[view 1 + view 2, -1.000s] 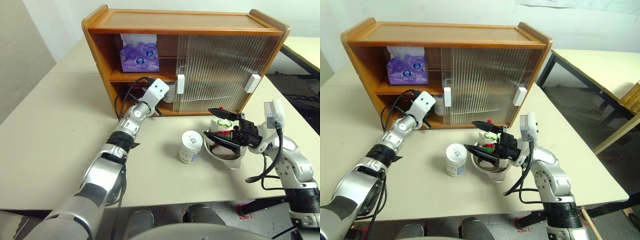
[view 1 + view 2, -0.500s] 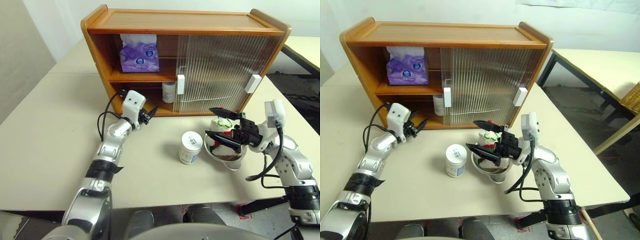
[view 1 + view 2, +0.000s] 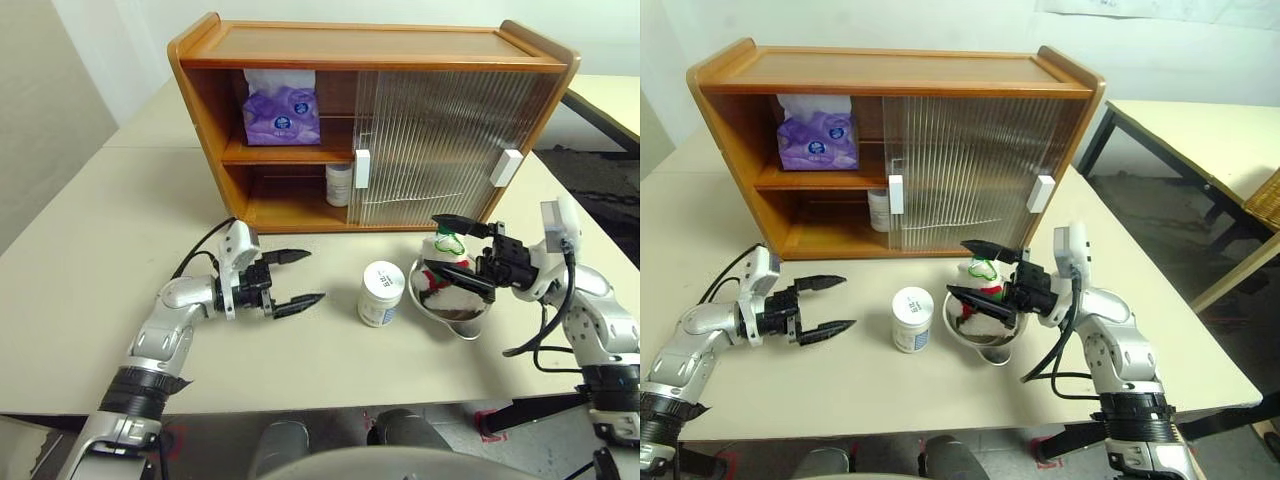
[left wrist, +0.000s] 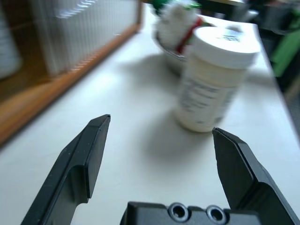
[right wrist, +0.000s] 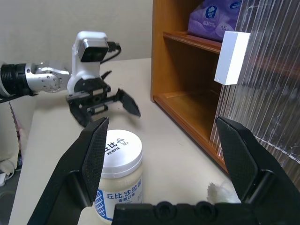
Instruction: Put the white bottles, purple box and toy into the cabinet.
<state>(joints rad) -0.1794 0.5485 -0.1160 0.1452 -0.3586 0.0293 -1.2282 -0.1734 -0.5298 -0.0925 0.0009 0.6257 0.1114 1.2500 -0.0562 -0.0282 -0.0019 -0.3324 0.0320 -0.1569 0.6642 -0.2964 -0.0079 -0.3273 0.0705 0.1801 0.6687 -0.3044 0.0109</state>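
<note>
Two black fingers of the left gripper [image 3: 298,277] stand wide apart with nothing between them, hovering low over the table [image 3: 90,270] and pointing toward the white bottle [image 3: 381,293] that stands upright on the tabletop — near it, but not touching. Just beyond that bottle sits a shiny metal bowl [image 3: 452,316], and the toy [image 3: 445,262] sits in it, its red-and-green scarf showing. The right gripper [image 3: 450,257] is spread wide as well, one finger above the toy and one in front of it, gripping nothing; whether a finger touches the plush is hard to tell.

Behind all this stands the cabinet [image 3: 370,42] with its left part open and the two ribbed sliding doors [image 3: 430,140] covering the rest. The purple box [image 3: 281,112] rests on the middle shelf at the left, white tissue sticking out of its top. On the cabinet's floor below, the second white bottle [image 3: 339,183] stands upright — right beside the edge of the nearer door and its white handle [image 3: 361,169].
</note>
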